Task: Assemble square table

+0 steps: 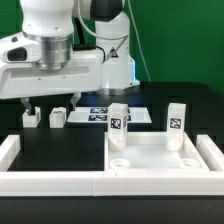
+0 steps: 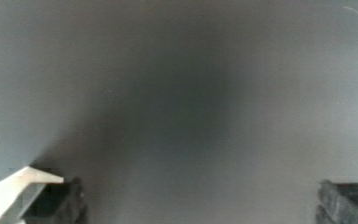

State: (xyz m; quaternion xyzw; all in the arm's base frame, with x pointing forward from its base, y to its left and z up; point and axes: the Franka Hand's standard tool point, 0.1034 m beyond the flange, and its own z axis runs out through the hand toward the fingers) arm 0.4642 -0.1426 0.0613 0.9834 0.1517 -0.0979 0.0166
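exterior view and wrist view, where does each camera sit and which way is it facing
exterior view: off the arm, looks across and slightly down at the table and square panel; shows the arm and its open gripper
wrist view: on the wrist, looks along the gripper onto blurred dark table; its two fingertips and a white object at the bottom left show
shared: the gripper and the dark table

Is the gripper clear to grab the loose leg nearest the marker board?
Probably yes. The gripper is open and looks to hang above that leg, nothing between them. The second loose leg lies apart beside it but might crowd a finger.
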